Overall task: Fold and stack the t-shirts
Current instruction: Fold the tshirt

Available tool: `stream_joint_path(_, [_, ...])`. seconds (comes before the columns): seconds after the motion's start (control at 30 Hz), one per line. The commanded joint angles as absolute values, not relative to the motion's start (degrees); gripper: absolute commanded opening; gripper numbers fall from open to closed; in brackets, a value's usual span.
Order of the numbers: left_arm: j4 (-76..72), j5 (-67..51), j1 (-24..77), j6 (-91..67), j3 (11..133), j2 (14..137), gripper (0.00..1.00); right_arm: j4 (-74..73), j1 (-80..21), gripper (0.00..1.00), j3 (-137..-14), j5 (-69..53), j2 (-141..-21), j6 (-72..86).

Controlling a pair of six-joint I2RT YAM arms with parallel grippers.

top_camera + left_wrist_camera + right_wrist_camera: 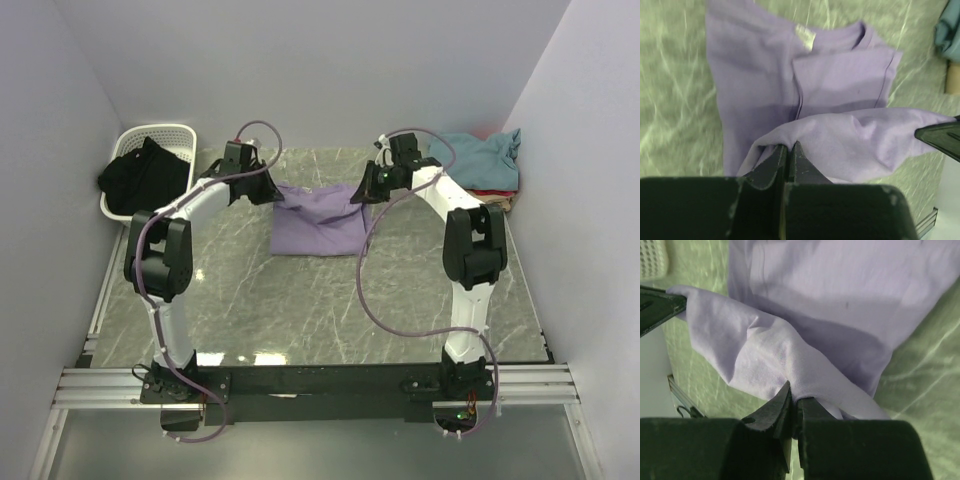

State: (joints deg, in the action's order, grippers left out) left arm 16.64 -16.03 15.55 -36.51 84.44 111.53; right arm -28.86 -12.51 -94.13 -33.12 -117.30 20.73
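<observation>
We are mid-fold on the purple shirt (315, 228), which lies on the far half of the table (300, 310). The left claw (788, 152) and right claw (794, 397) are each pinched shut on its raised near edge. Next, we judge, both must carry that edge evenly and lay it flat. The white basket (165, 130) holds black clothes (145, 175); a teal shirt (475, 155) tops the far-right pile.

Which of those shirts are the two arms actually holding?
The light purple shirt mid-table: the left gripper and right gripper are both shut on its fabric. The teal shirt and red shirt lie piled at the far right, untouched.
</observation>
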Motion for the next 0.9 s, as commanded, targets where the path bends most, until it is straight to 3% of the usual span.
stream_joint_path(0.0, [13.88, -18.72, 13.89, -34.45, 91.31, 114.51, 0.01, -29.0, -10.9, 0.08, -100.63, -34.45, -120.67, 20.39])
stream_joint_path(0.53, [9.41, -23.11, 11.34, -34.72, 95.89, 121.9, 0.01, -23.64, -8.0, 0.11, -108.19, -35.6, -129.55, 22.67])
stream_joint_path(0.57, [9.14, -23.55, 11.08, -34.8, 96.15, 122.51, 0.01, -23.47, -8.0, 0.19, -108.63, -35.86, -130.07, 22.85])
stream_joint_path(0.63, [8.79, -23.82, 10.81, -34.72, 96.94, 123.22, 0.01, -22.68, -7.91, 0.22, -109.94, -35.77, -131.57, 23.38])
stream_joint_path(0.7, [8.0, -24.17, 10.37, -34.8, 97.29, 124.01, 0.01, -21.37, -7.65, 0.52, -111.26, -36.56, -133.32, 23.99])
stream_joint_path(0.73, [6.78, -24.43, 10.2, -35.07, 97.47, 124.27, 0.13, -20.75, -7.56, 0.63, -111.53, -36.56, -133.68, 24.26])
stream_joint_path(0.77, [6.07, -24.52, 9.76, -35.33, 97.64, 124.8, 0.34, -19.7, -7.47, 0.7, -111.27, -36.56, -133.86, 24.61])
stream_joint_path(0.83, [3.8, -25.4, 9.23, -35.94, 97.91, 125.07, 0.7, -16.44, -7.3, 0.75, -110.3, -36.13, -133.51, 25.31])
stream_joint_path(0.87, [3.08, -24.88, 8.79, -36.03, 97.91, 124.81, 0.87, -15.83, -7.38, 0.84, -110.13, -35.86, -133.16, 25.31])
